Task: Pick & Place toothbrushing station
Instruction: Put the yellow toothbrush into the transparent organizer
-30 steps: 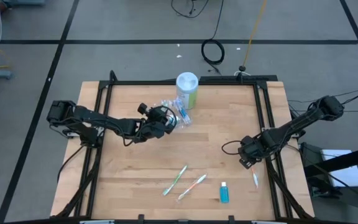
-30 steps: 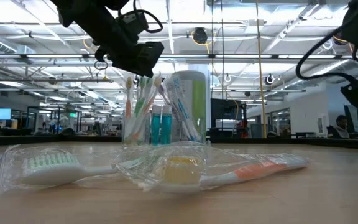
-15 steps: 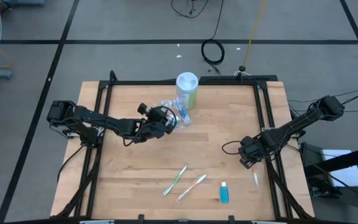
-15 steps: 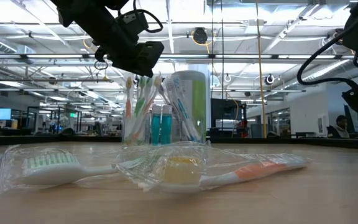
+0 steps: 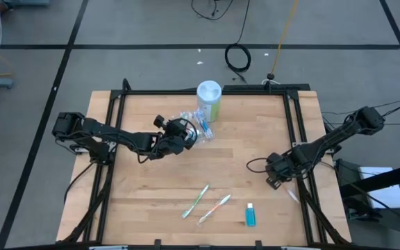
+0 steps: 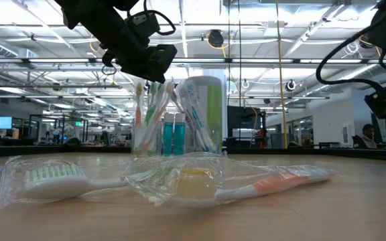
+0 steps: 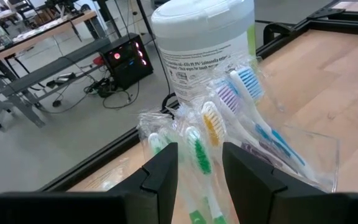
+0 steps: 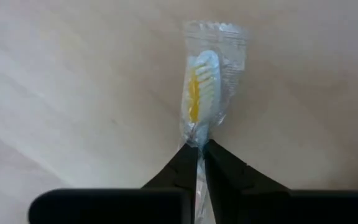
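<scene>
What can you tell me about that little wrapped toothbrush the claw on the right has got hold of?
The wrapped toothbrush is slim and white, with white bristles around a yellow middle strip, sealed in a clear crinkly plastic sleeve. The right claw pinches its neck just below the head, fingers shut tight on it. Seen from above, the toothbrush is by the table's right edge, apart from the other brushes. Whether it has left the wood cannot be told.
</scene>
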Motion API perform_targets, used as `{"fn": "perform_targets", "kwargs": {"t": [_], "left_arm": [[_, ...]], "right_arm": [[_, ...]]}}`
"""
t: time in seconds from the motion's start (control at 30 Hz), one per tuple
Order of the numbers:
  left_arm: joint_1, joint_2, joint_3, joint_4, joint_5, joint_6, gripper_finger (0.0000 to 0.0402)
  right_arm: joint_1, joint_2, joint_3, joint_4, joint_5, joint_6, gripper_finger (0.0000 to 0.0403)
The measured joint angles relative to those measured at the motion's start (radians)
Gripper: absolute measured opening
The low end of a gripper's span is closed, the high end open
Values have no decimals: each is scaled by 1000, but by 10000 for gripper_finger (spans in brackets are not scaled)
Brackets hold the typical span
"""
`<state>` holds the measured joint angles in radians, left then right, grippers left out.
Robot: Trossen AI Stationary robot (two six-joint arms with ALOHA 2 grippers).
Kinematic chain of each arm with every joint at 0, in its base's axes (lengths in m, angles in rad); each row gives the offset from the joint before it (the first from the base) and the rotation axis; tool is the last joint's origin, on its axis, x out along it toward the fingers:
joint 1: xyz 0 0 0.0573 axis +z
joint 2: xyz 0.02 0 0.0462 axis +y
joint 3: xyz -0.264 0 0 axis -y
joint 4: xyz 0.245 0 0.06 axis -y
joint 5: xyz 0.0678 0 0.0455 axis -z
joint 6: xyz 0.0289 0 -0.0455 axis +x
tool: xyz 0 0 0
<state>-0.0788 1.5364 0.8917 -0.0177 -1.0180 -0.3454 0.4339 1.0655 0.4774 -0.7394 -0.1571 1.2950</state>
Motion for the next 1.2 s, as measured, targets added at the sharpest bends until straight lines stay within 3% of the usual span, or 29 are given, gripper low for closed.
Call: {"fn": "perform_targets", "kwargs": {"t": [0.2, 0.37, 0.77, 1.2], "left_arm": [[0, 0, 0, 0, 28, -5, 134], [0, 0, 0, -1, 88, -34, 134], [-2, 0, 0, -1, 203, -62, 134], [-18, 0, 0, -2, 242, -80, 134]], "right_arm": [[-1, -4, 19, 120, 57, -72, 3], [-14, -12, 19, 327, 115, -200, 2], [-122, -12, 20, 634, 208, -545, 1], [-308, -12, 20, 1098, 213, -1100, 1]]}}
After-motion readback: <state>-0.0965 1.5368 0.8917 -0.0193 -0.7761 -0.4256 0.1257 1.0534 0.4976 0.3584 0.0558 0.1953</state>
